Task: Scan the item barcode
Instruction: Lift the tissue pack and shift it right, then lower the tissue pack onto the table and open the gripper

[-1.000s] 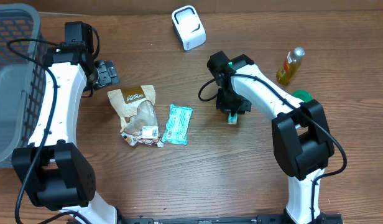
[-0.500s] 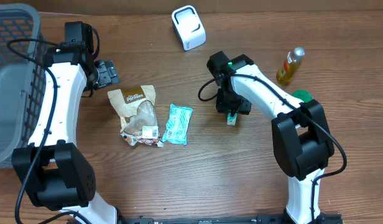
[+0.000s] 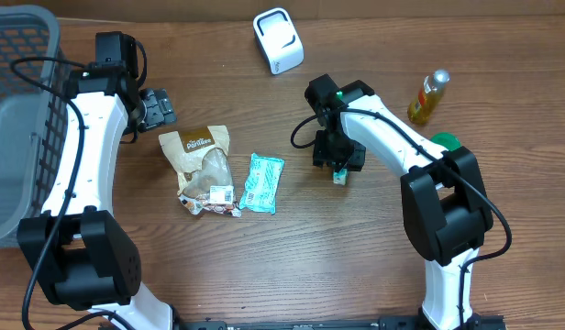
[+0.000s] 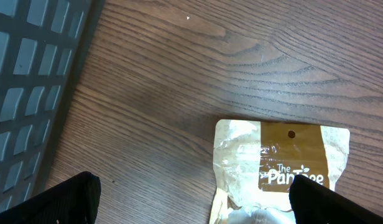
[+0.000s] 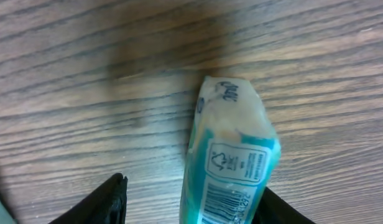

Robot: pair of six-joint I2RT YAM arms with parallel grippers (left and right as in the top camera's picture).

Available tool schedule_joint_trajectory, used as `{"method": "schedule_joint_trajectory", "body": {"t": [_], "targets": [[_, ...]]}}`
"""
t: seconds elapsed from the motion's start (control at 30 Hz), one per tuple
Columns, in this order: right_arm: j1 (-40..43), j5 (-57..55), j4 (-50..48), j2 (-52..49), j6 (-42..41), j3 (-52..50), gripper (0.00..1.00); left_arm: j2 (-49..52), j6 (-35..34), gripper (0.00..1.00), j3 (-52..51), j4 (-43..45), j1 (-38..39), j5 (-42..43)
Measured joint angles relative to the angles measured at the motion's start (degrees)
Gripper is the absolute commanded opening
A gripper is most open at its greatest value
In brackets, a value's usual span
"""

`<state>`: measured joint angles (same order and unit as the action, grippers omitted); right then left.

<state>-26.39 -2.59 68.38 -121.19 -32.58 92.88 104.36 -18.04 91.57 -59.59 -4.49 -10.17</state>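
Observation:
A small teal packet [image 5: 232, 155] lies on the wood between the fingers of my right gripper [image 5: 194, 208], its barcode [image 5: 224, 202] facing up. The jaws are open: the left finger [image 5: 107, 202] stands clear of the packet, while the right finger [image 5: 285, 210] sits right beside it. From overhead, the right gripper [image 3: 338, 165] hangs over that packet [image 3: 338, 175] right of centre. The white scanner [image 3: 278, 39] stands at the back of the table. My left gripper [image 3: 160, 107] is wide open and empty, high above the table, behind and left of a brown snack bag [image 4: 281, 165].
A grey basket [image 3: 16, 110] fills the left edge. The brown snack bag [image 3: 204, 165] and a flat teal pack [image 3: 262, 182] lie mid-table. A yellow bottle [image 3: 428, 96] and a green object [image 3: 443, 141] sit at the right.
The right gripper's jaws have spread apart around the small teal packet, and the gripper has shifted slightly left. The left arm has stayed still.

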Motion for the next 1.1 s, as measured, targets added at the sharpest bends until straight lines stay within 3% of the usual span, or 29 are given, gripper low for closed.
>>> {"method": "schedule_joint_trajectory", "body": {"t": [0.33,0.63,0.67,0.7,0.73,0.9,1.03,1.07,1.1], "targets": [[0.00,2.45,0.92,0.00,0.00,3.17,0.58,0.00,0.00,0.99,0.00,0.00,0.00,0.00],[0.00,2.62,1.29,0.00,0.02,5.05,0.66,0.00,0.00,1.00,0.00,0.00,0.00,0.00],[0.00,2.60,1.27,0.00,0.00,5.05,0.69,0.00,0.00,0.99,0.00,0.00,0.00,0.00],[0.00,2.56,1.27,0.00,0.00,5.05,0.79,0.00,0.00,1.00,0.00,0.00,0.00,0.00],[0.04,2.36,1.16,0.00,-0.22,5.05,1.00,0.00,0.00,0.99,0.00,0.00,0.00,0.00],[1.64,2.14,1.73,0.00,-0.04,5.05,1.00,0.00,0.00,0.99,0.00,0.00,0.00,0.00],[4.81,3.34,4.11,0.00,-0.31,5.05,0.81,0.00,0.00,1.00,0.00,0.00,0.00,0.00],[5.88,4.44,4.20,0.00,-0.20,5.05,0.66,0.00,0.00,1.00,0.00,0.00,0.00,0.00],[7.13,5.90,4.22,0.00,0.13,5.05,0.60,0.00,0.00,1.00,0.00,0.00,0.00,0.00]]}}
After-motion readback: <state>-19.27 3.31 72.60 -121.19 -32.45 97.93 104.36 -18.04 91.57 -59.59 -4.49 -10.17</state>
